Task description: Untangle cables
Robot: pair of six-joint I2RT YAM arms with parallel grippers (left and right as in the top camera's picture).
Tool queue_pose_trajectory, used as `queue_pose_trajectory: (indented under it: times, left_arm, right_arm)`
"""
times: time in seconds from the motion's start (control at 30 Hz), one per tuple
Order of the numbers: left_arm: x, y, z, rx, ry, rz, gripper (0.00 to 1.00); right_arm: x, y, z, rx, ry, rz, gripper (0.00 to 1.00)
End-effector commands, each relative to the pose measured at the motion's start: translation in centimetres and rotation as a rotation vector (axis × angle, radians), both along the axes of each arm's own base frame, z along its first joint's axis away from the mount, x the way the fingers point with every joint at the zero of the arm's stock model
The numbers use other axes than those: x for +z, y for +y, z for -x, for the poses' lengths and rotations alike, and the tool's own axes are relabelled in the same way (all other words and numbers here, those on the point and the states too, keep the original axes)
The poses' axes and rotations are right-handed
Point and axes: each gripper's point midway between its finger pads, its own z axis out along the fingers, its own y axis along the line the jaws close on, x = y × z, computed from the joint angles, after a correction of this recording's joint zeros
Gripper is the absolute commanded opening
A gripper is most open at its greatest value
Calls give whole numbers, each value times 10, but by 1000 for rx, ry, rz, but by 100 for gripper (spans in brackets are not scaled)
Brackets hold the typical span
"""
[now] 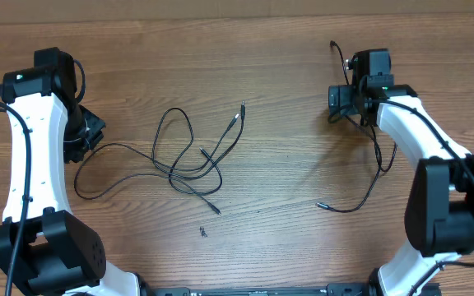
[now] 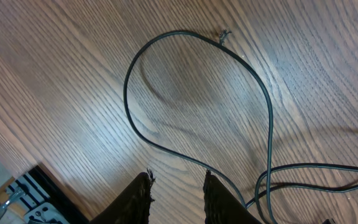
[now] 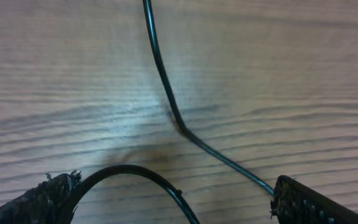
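A tangle of thin black cables (image 1: 189,160) lies at the table's middle, with plug ends at the top (image 1: 241,107) and bottom (image 1: 216,211). One strand runs left to my left gripper (image 1: 89,131). In the left wrist view that gripper (image 2: 178,177) stands partly open with bare wood between its fingers, and a cable loop (image 2: 266,93) passes just beside the right finger (image 2: 219,199). A separate cable (image 1: 377,164) trails from my right gripper (image 1: 340,99) down to a plug (image 1: 321,205). The right gripper (image 3: 173,186) is wide open over that cable (image 3: 160,74), which lies loose on the table.
A small dark scrap (image 1: 202,232) lies below the tangle and shows beside the loop (image 2: 224,35). A thicker black loop (image 3: 129,171) arcs by the right gripper's left finger. Both arm bases stand at the near edge.
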Motion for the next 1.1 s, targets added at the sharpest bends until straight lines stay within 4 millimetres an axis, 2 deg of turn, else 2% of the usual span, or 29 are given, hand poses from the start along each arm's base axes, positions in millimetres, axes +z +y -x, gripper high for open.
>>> queue_pose_trajectory:
  times: [0.0,0.17,0.23,0.33,0.4,0.5,0.73,0.8,0.93,1.07]
  left_arm:
    - [2,0,-5,-19,-9,2,30]
    - [2,0,-6,-19,-12,1,30]
    - [2,0,-6,-19,-12,1,30]
    - [2,-1,-5,-19,-12,3,29]
    - [2,-2,-6,-20,-14,11,29]
    - [2,-3,-6,-19,-18,20,29]
    - [1,-8,-10,-21,-33,47,29]
    - [1,-10,-10,-22,-36,58,29]
    - [1,-10,-10,-23,-35,58,28]
    - [1,-10,-10,-25,-35,58,30]
  right_arm:
    - [81,-6,-9,-15,-192,-3,100]
    - [157,-1,5,5,-360,-30,100]
    - [186,13,15,94,-420,-63,100]
    - [218,28,33,183,-482,-110,100]
    - [230,33,48,207,-492,-132,100]
    - [226,40,73,238,-431,-171,100]
    - [178,78,137,351,-106,-390,100]
    - [168,83,152,356,-26,-432,100]
    - [148,83,174,329,112,-457,100]
    - [131,83,182,288,216,-477,100]
